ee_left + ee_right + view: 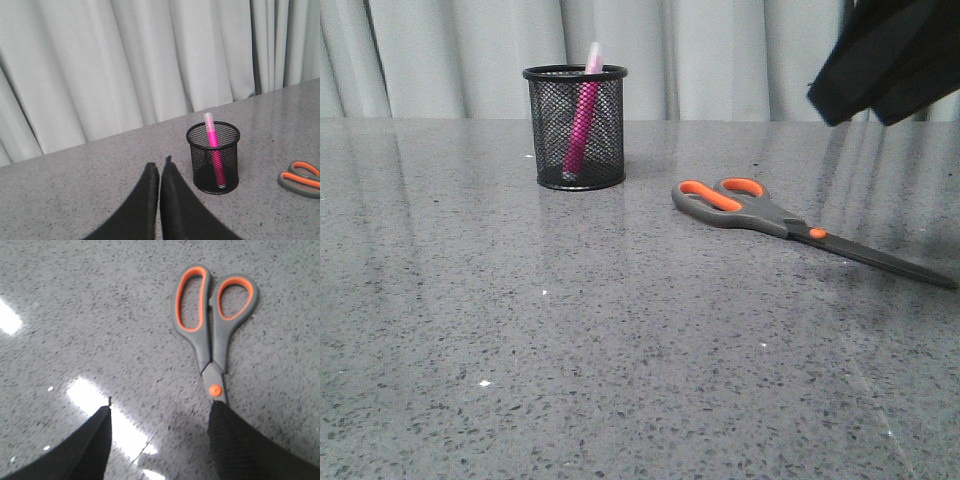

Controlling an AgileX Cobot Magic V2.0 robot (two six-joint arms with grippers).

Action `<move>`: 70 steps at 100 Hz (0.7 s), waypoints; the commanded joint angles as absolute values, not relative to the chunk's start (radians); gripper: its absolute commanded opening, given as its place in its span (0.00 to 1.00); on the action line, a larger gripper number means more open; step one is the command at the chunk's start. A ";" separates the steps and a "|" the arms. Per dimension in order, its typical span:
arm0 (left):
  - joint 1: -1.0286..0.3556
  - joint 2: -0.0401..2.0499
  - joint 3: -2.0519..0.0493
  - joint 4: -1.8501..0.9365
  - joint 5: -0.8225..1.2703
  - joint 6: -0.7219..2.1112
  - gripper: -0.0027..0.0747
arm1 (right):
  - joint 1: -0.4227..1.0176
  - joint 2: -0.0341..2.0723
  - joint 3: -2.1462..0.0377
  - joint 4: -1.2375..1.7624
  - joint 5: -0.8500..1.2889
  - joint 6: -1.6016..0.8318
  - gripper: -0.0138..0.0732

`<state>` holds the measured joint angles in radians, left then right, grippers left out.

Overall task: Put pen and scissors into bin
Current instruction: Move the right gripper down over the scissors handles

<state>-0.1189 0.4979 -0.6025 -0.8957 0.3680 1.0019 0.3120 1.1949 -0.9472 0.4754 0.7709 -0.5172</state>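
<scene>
A: Where does everything lie?

B: The slim magenta-pink pen with the whitish translucent cap (582,118) stands leaning inside the small black wire-mesh cup (575,128), cap poking above the rim. That half looks done. The long scissors with dark grey handles and orange-lined loops (775,222) lie flat on the speckled grey stone table (570,340), off at about four o'clock from the cup and well apart from it, blades shut and running away toward the table's right side.

A: And the pincers?

B: The left gripper (160,170) has its black fingers pressed together with nothing between them; it hangs well to the left of the cup and touches nothing. The right gripper (160,412) is spread wide and bare, hovering over the scissors, with one finger (235,440) over the blades just past the orange pivot dot (215,390).

A: How will the scissors handle?

B: I judge them stiff and fairly weighty at the handle end, with smooth flat blades likely to slip, and lying so low on a hard glossy top that the fingers have little to get under. I would close across the narrow neck by the pivot, where both halves meet and the balance is probably near. Going blades-down into the cup seems sensible; they look much taller than it, so the light cup may tip.
</scene>
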 commanded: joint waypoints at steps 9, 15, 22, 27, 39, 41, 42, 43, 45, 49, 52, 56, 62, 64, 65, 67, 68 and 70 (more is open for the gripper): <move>-0.116 0.397 -0.575 -0.929 0.307 0.991 0.01 | 0.312 1.269 -1.044 0.476 0.742 -0.532 0.60; -0.116 0.372 -0.561 -0.929 0.305 0.991 0.01 | 0.312 1.300 -1.066 0.476 0.763 -0.532 0.60; -0.116 0.358 -0.551 -0.929 0.305 0.991 0.01 | 0.312 1.332 -1.088 0.473 0.779 -0.532 0.60; -0.116 0.356 -0.547 -0.929 0.305 0.991 0.01 | 0.312 1.353 -1.105 0.473 0.790 -0.532 0.60; -0.116 0.356 -0.545 -0.930 0.305 0.989 0.01 | 0.312 1.403 -1.145 0.467 0.824 -0.532 0.60; -0.116 0.356 -0.545 -0.932 0.305 0.989 0.01 | 0.312 1.411 -1.150 0.466 0.826 -0.532 0.60; -0.116 0.356 -0.545 -0.933 0.305 0.989 0.01 | 0.312 1.414 -1.152 0.464 0.829 -0.532 0.60; -0.116 0.356 -0.545 -0.933 0.305 0.989 0.01 | 0.312 1.418 -1.156 0.464 0.831 -0.532 0.60; -0.116 0.356 -0.545 -0.935 0.305 0.989 0.01 | 0.312 1.426 -1.159 0.459 0.834 -0.532 0.60; -0.116 0.356 -0.545 -0.935 0.305 0.989 0.01 | 0.312 1.436 -1.165 0.453 0.833 -0.532 0.60; -0.116 0.356 -0.545 -0.935 0.305 0.989 0.01 | 0.312 1.447 -1.168 0.446 0.831 -0.532 0.60; -0.116 0.356 -0.545 -0.935 0.305 0.989 0.01 | 0.312 1.456 -1.176 0.430 0.833 -0.532 0.60; -0.116 0.356 -0.545 -0.935 0.305 0.989 0.01 | 0.312 1.471 -1.183 0.410 0.833 -0.532 0.60; -0.116 0.356 -0.545 -0.935 0.305 0.989 0.01 | 0.312 1.476 -1.183 0.403 0.833 -0.532 0.60; -0.116 0.356 -0.545 -0.935 0.305 0.989 0.01 | 0.312 1.476 -1.183 0.400 0.833 -0.532 0.60; -0.116 0.356 -0.545 -0.935 0.305 0.989 0.01 | 0.312 1.480 -1.183 0.393 0.833 -0.532 0.60; -0.116 0.356 -0.545 -0.935 0.305 0.989 0.01 | 0.312 1.480 -1.183 0.387 0.833 -0.532 0.60; -0.116 0.356 -0.545 -0.935 0.305 0.989 0.01 | 0.314 1.485 -1.185 0.379 0.833 -0.532 0.60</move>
